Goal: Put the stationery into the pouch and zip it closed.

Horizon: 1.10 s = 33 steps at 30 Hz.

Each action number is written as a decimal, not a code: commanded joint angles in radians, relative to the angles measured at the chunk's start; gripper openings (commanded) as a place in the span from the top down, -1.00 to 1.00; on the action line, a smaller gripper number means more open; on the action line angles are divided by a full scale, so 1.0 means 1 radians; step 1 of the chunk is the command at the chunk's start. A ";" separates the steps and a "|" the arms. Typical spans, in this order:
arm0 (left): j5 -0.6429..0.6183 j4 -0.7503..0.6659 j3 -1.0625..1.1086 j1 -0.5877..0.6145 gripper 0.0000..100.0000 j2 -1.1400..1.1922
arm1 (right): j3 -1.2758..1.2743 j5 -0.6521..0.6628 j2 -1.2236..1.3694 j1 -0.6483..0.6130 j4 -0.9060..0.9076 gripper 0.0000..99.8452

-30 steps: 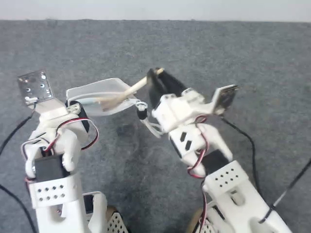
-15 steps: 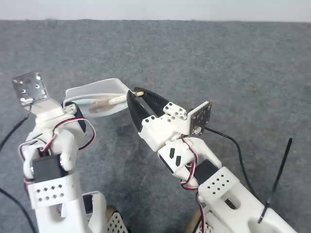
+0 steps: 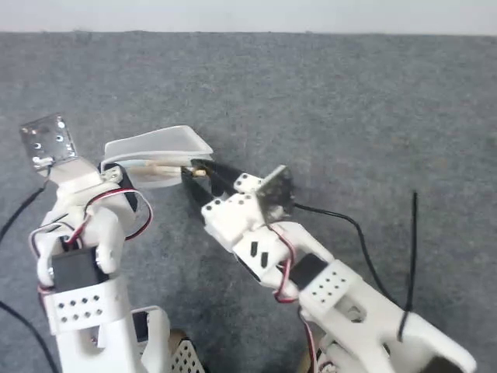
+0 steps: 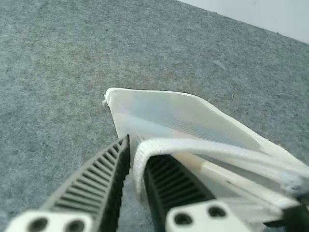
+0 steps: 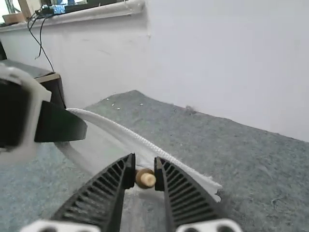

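Stationery here means one pale wooden pencil [image 3: 167,165], and most of it lies inside the pouch [image 3: 159,145], showing as a tan line through the translucent wall. Its blunt back end sticks out at the mouth. From the right wrist view that end [image 5: 145,178] sits pinched between the two black jaws of the right gripper [image 5: 144,164], which is clamped on it at the pouch's opening.

The pouch is held up off the table rather than lying flat. The left gripper [image 4: 136,152] has its jaws closed on the white zip band at one end of the mouth, and the body of the pouch hangs out beyond them over the grey felt-like table [image 3: 349,101]. The two grippers are close together at the mouth, near each other without quite touching as far as I can tell.

To my eye this is the tail of the insertion step: the pencil is nearly home but not released, and the zip is open. The next move would need the right jaws to part and let the end drop inside, perhaps after a last small push. Then they must find the zip pull, which I cannot pick out from here, while the left arm holds the band taut against the pull.
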State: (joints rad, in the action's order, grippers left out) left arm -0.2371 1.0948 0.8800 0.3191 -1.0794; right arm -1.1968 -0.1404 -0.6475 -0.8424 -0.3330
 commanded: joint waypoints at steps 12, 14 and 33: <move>0.008 -0.034 -0.015 -0.046 0.97 -0.009 | 0.061 0.152 0.025 -0.028 -0.005 0.62; 0.008 -0.034 -0.015 -0.046 0.97 -0.009 | 0.035 0.195 -0.053 -0.039 0.045 0.67; 0.008 -0.031 -0.015 -0.044 0.97 -0.009 | 0.026 0.112 -0.371 0.071 0.371 0.99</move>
State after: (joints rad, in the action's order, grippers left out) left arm -0.2371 1.0948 0.8800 0.2746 -1.0794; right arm -1.1876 0.0115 -0.9927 -0.8147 0.0675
